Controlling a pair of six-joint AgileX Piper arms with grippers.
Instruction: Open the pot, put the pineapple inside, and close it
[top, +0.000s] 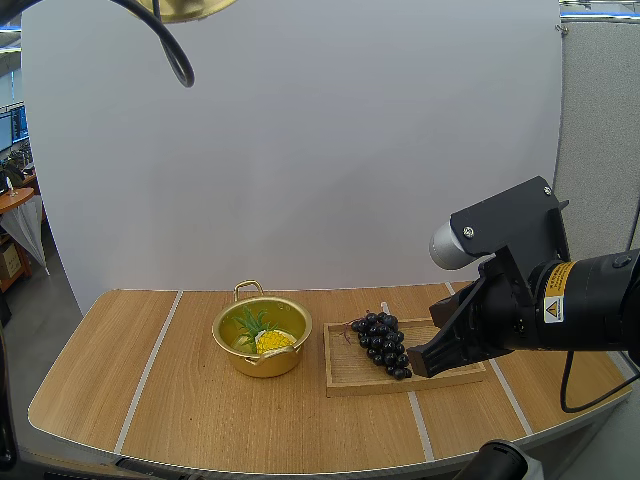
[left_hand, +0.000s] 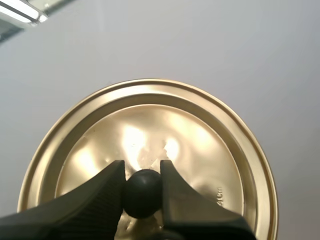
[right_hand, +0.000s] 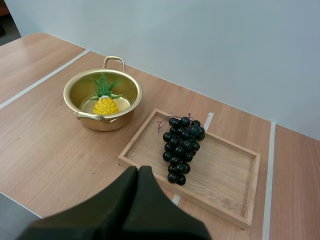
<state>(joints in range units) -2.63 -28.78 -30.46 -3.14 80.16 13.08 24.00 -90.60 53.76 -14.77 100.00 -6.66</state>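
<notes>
The pot (top: 262, 335) stands open on the worktop (top: 170, 400), and the pineapple (right_hand: 105, 102) lies inside it, yellow body on the pot floor and green leaves pointing toward the far rim. Just right of the pot is a tray (right_hand: 235, 172) with grapes (right_hand: 182, 145) lying on its left half.

The right end effector (right_hand: 138, 172) has its fingers together in one dark wedge, gripping nothing. In the high view it hangs over the tray's near right part, just beside the grapes. The pineapple is well apart from it, off to its left past the grapes and the pot's rim.

The left end effector (left_hand: 142, 172) is clamped on the black knob (left_hand: 143, 194) of the lid (left_hand: 200, 145), one finger on each side of the knob, with the lid's gold face beyond the fingers. In the high view the lid's edge shows high above the worktop, up and to the left of the pot, so the pineapple is far below this end effector.
</notes>
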